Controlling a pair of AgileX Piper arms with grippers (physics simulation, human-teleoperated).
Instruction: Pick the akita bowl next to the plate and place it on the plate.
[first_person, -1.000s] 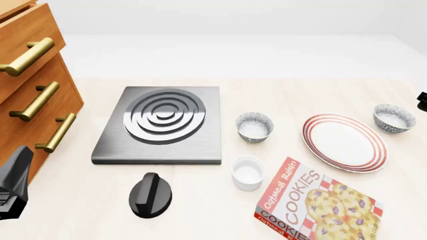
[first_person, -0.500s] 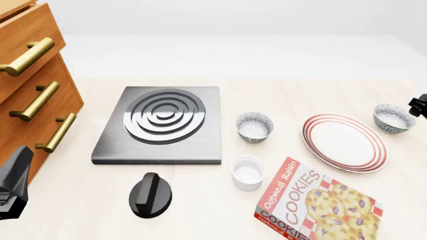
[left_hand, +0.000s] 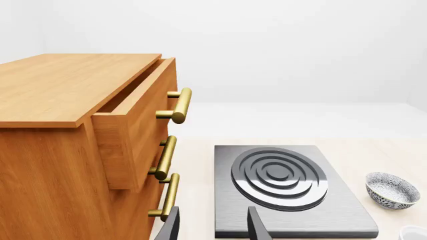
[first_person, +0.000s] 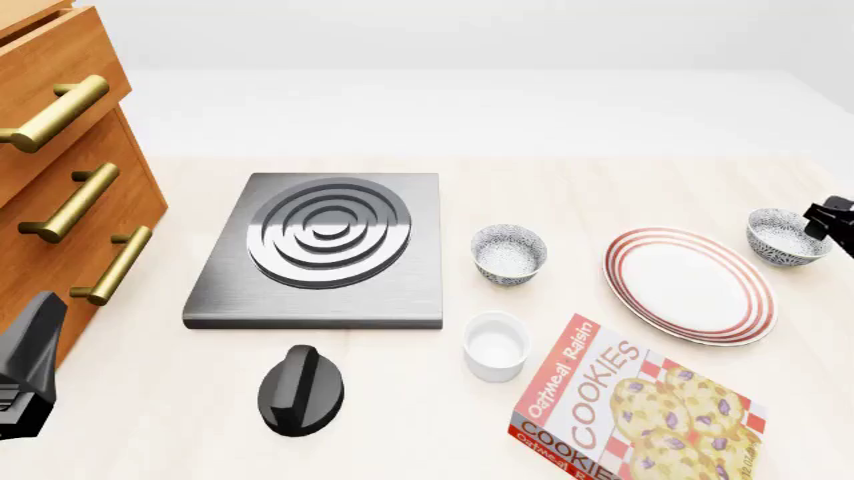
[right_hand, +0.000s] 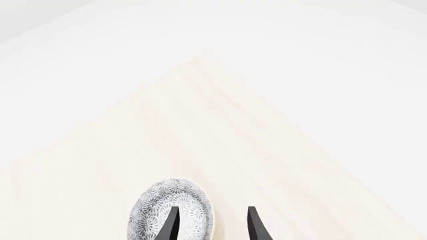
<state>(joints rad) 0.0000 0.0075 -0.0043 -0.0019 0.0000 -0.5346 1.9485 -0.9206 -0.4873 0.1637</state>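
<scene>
Table (first_person: 641, 180) edge beside akita bowl (first_person: 786, 237)

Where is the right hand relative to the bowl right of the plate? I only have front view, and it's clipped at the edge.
Observer: Right wrist view shows the right hand open, one finger lined up over the akita bowl, the other beside it over bare table.
Operator: Holding anything?
Observer: No, nothing sits between the fingers; the bowl rests on the table.
Operator: Left hand?
Observer: Left wrist view: left hand open and empty, facing the stove plate.
</scene>
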